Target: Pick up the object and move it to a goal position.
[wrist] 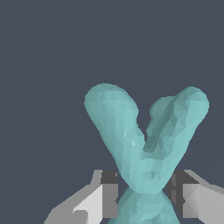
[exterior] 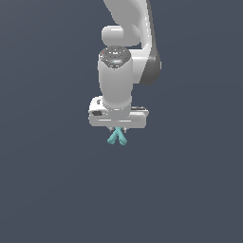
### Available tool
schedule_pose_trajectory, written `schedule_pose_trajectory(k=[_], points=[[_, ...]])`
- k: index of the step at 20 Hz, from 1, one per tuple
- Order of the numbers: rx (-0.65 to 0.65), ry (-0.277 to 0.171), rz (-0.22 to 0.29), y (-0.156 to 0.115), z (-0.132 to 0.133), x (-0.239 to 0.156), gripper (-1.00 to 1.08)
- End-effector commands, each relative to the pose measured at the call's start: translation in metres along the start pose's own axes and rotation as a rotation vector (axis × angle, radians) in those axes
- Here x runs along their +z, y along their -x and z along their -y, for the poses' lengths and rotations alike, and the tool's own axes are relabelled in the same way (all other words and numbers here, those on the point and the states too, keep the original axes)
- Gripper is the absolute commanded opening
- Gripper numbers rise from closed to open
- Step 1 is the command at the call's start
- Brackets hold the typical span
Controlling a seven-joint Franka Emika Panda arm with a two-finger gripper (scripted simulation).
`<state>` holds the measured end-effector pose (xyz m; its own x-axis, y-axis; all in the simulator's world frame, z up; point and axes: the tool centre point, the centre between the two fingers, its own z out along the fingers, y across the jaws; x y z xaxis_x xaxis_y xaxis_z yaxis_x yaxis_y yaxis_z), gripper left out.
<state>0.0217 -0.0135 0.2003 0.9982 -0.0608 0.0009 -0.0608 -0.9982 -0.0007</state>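
Gripper [exterior: 118, 129]: pinched on the object [exterior: 117, 137] at its crossing.
Surroundings: plain dark backdrop [exterior: 42, 180]; nothing is seen obstructing.

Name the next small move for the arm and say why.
Probably carry on toward the goal, jaws kept shut: the small teal X-shaped piece sits pinched at its crossing by the white gripper, two bars poking out beyond the fingertips. No goal marker shows.
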Motion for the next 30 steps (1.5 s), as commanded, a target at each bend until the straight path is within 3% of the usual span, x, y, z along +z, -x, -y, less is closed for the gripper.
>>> schedule_pose_trajectory(k=[1,14,30], points=[[-0.001,0.0,0.001,-0.01,-0.012,-0.024,-1.0],[-0.001,0.0,0.001,-0.053,-0.057,-0.117,-1.0],[-0.001,0.001,0.001,-0.086,-0.089,-0.183,-1.0]])
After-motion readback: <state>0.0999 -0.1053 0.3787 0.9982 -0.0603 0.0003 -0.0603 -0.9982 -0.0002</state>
